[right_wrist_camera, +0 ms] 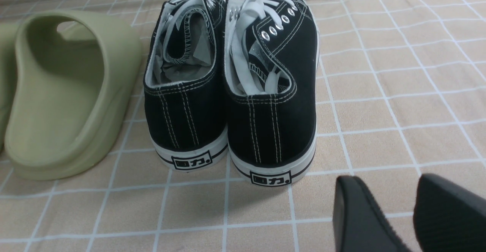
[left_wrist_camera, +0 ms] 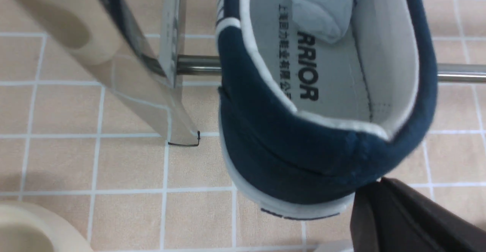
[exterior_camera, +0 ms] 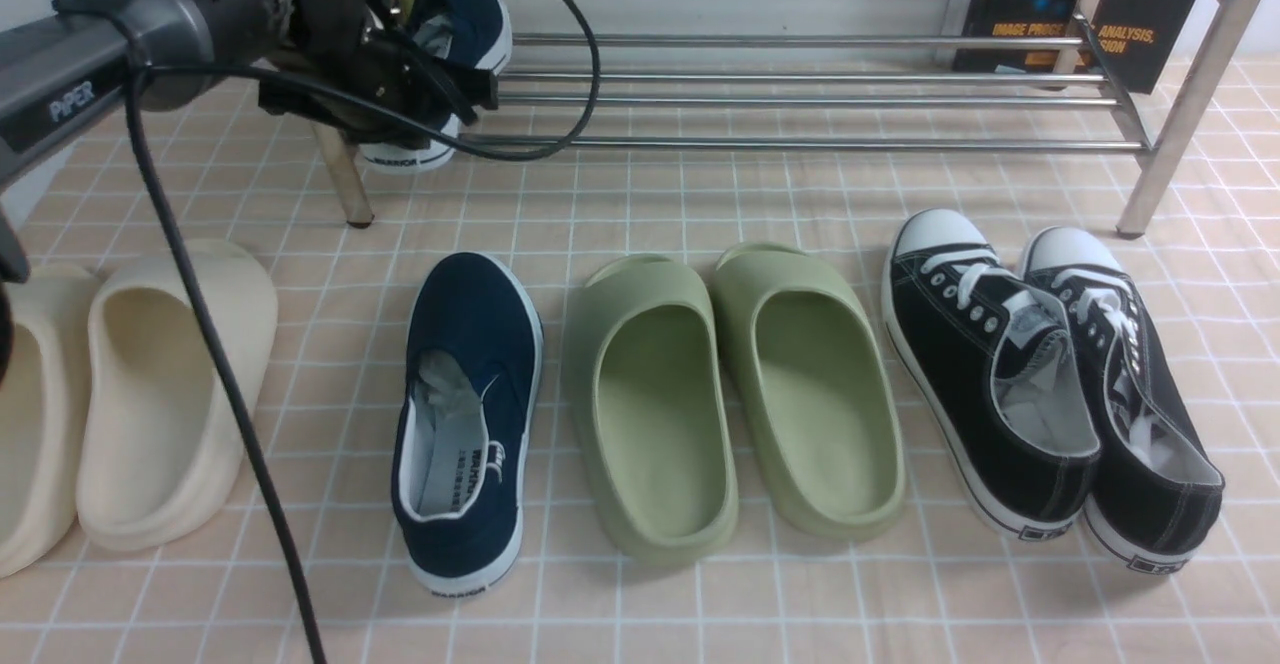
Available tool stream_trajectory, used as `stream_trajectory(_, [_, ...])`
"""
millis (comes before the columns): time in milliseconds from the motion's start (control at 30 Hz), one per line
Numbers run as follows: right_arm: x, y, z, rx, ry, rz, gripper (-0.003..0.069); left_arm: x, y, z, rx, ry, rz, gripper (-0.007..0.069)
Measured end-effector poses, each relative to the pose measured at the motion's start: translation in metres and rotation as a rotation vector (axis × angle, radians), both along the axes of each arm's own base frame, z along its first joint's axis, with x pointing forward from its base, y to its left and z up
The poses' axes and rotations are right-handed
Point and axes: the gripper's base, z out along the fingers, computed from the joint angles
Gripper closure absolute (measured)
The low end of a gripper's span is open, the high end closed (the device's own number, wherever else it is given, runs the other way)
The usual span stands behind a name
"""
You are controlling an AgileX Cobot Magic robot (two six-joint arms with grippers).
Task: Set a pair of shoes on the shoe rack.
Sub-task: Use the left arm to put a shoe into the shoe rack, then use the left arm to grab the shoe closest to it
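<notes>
The front view looks forward and down to the shoe rack (exterior_camera: 800,99), sharing the navy shoe on the rack (exterior_camera: 470,29) with the close left wrist view and the black sneakers (exterior_camera: 1045,374) with the low right one.

**Bright metal, matt foam, woven canvas**

The shoe rack (exterior_camera: 800,101) is polished silver metal tubing with a mirror gloss. The far navy slip-on (left_wrist_camera: 303,161) and near navy slip-on (exterior_camera: 480,314) are matt canvas with smooth white rubber soles. The green slides (exterior_camera: 650,414) and cream slides (exterior_camera: 160,394) look like smooth matt foam. The black sneakers (right_wrist_camera: 190,107) are stitched canvas with metal eyelets. The tabletop (exterior_camera: 640,204) covering is matt, perhaps cloth or vinyl.
</notes>
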Motion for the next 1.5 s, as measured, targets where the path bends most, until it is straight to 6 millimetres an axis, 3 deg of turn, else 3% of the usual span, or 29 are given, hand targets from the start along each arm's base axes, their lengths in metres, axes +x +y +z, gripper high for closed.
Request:
stream_trajectory(167, [0.000, 0.000, 0.000, 0.000, 0.000, 0.000, 0.0420, 0.009, -0.003, -0.003, -0.003, 0.030, 0.006, 0.0602])
stream_trajectory(400, [0.000, 0.000, 0.000, 0.000, 0.000, 0.000, 0.0420, 0.001, -0.001, 0.021, 0.010, 0.011, -0.010, 0.0601])
stream_trajectory(433, [0.000, 0.000, 0.000, 0.000, 0.000, 0.000, 0.0420, -0.008, 0.000, 0.036, 0.032, 0.011, -0.032, 0.0600])
stream_trajectory(467, [0.000, 0.000, 0.000, 0.000, 0.000, 0.000, 0.0420, -0.010, 0.000, 0.038, 0.032, 0.010, -0.031, 0.0600])
stream_trajectory(600, [0.000, 0.000, 0.000, 0.000, 0.000, 0.000, 0.0420, -0.051, 0.007, 0.097, 0.083, -0.004, -0.088, 0.0592])
stream_trajectory(700, [0.000, 0.000, 0.000, 0.000, 0.000, 0.000, 0.0420, -0.071, 0.012, 0.115, 0.097, 0.007, -0.091, 0.0591])
stream_trajectory(733, [0.000, 0.000, 0.000, 0.000, 0.000, 0.000, 0.0420, -0.094, 0.018, 0.128, 0.101, 0.014, -0.088, 0.0590])
stream_trajectory(833, [0.000, 0.000, 0.000, 0.000, 0.000, 0.000, 0.0420, -0.124, 0.024, 0.130, 0.101, 0.037, -0.090, 0.0589])
stream_trajectory(867, [0.000, 0.000, 0.000, 0.000, 0.000, 0.000, 0.0420, -0.146, 0.028, 0.124, 0.085, 0.064, -0.090, 0.0589])
stream_trajectory(933, [0.000, 0.000, 0.000, 0.000, 0.000, 0.000, 0.0420, -0.168, 0.031, 0.113, 0.056, 0.095, -0.087, 0.0589])
stream_trajectory(1067, [0.000, 0.000, 0.000, 0.000, 0.000, 0.000, 0.0420, -0.197, 0.036, 0.083, 0.040, 0.155, -0.093, 0.0587])
stream_trajectory(1200, [0.000, 0.000, 0.000, 0.000, 0.000, 0.000, 0.0420, -0.196, 0.035, 0.065, 0.056, 0.200, -0.110, 0.0584])
stream_trajectory(1367, [0.000, 0.000, 0.000, 0.000, 0.000, 0.000, 0.0420, -0.188, 0.033, 0.057, 0.037, 0.202, -0.088, 0.0584])
stream_trajectory(1500, [0.000, 0.000, 0.000, 0.000, 0.000, 0.000, 0.0420, -0.187, 0.032, 0.050, 0.157, 0.230, -0.127, 0.0579])
